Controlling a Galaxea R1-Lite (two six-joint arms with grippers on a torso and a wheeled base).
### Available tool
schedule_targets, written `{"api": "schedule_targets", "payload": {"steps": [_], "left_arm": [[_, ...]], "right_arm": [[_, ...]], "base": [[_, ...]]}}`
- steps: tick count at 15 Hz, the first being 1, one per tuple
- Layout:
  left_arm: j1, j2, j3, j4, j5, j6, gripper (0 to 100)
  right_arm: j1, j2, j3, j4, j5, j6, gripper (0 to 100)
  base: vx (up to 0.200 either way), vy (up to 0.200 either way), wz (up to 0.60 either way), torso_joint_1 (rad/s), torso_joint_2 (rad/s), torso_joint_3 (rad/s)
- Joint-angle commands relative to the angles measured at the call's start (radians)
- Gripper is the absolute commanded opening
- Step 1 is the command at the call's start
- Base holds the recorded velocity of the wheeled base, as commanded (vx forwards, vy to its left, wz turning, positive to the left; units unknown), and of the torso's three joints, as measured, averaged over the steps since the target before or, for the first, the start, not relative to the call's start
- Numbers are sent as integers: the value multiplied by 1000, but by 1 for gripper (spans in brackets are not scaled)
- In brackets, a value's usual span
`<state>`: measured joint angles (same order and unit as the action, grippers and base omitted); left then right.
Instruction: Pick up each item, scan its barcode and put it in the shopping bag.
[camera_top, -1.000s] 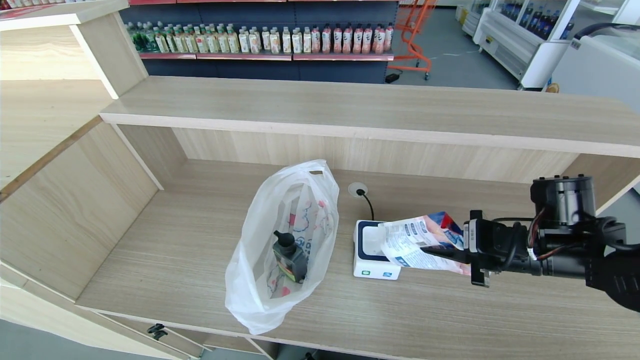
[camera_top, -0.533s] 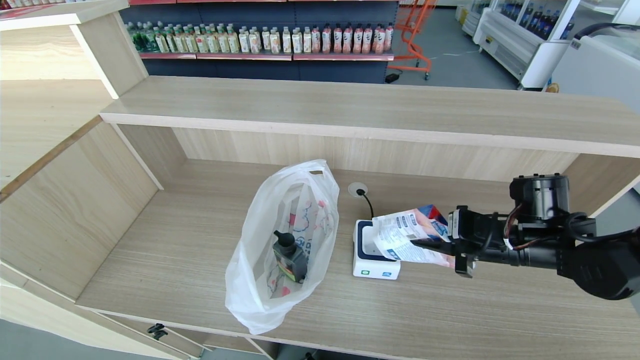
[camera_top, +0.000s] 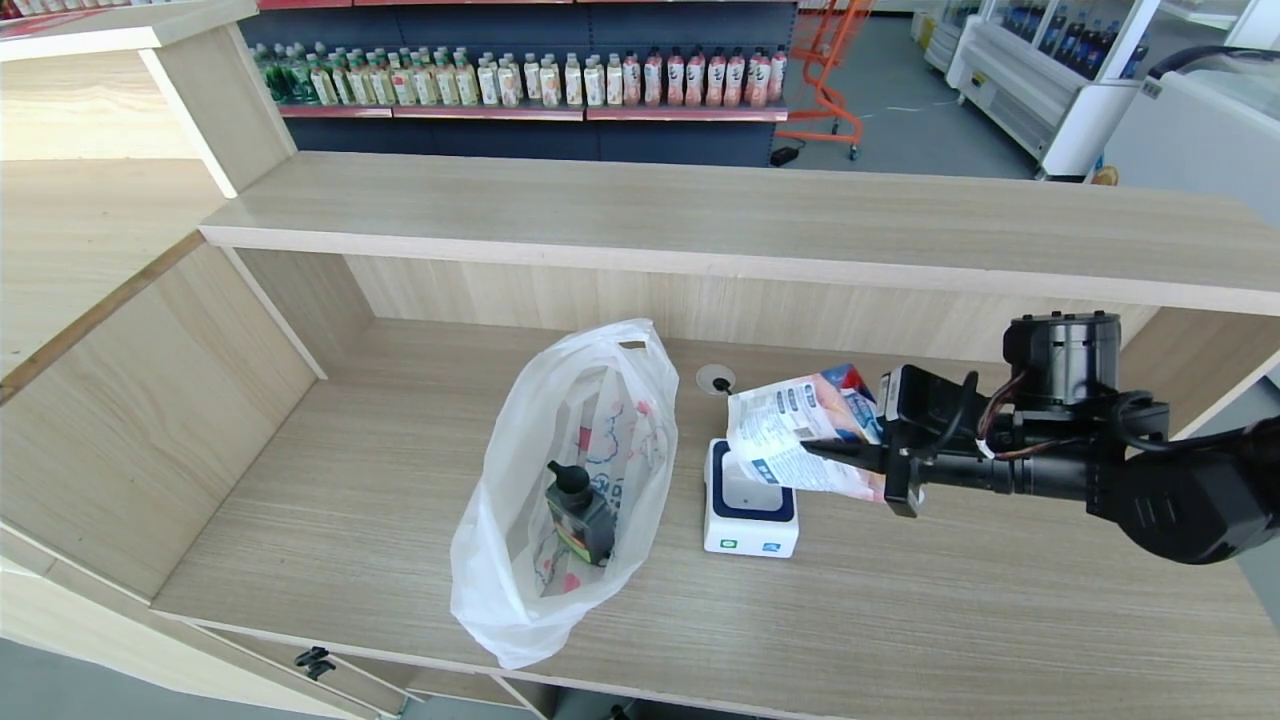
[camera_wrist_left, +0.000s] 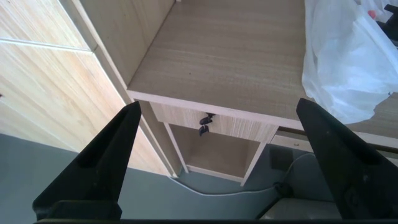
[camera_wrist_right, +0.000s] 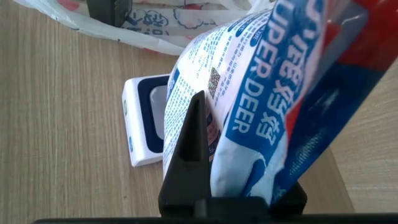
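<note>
Wooden counter (camera_top: 900, 610), right gripper (camera_top: 838, 452) clamped on the snack pouch (camera_top: 785, 420) just above the scanner (camera_top: 750, 522), presumably so its barcode gets read.

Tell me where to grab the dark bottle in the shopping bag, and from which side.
I'd grip the dark bottle across its body, just below the black cap, coming down from above. It lies in the shopping bag with the cap toward the counter's back wall, so its long sides seem free; the neck looks too narrow for a sure hold.
</note>
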<state>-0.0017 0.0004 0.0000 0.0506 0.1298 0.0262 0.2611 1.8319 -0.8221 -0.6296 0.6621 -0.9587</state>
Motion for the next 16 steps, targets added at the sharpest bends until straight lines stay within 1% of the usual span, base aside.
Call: {"api": "schedule_targets", "payload": {"steps": [1, 5, 16], "left_arm": [[-1, 0, 0, 0, 1, 0, 100], [-1, 0, 0, 0, 1, 0, 100], [-1, 0, 0, 0, 1, 0, 100]], "right_arm": [[1, 20, 0, -2, 1, -3, 0], [3, 50, 0, -52, 1, -3, 0], [3, 76, 6, -87, 2, 17, 0]], "base": [[0, 0, 0, 0, 0, 0], [0, 0, 0, 0, 0, 0], [0, 0, 0, 0, 0, 0]]}}
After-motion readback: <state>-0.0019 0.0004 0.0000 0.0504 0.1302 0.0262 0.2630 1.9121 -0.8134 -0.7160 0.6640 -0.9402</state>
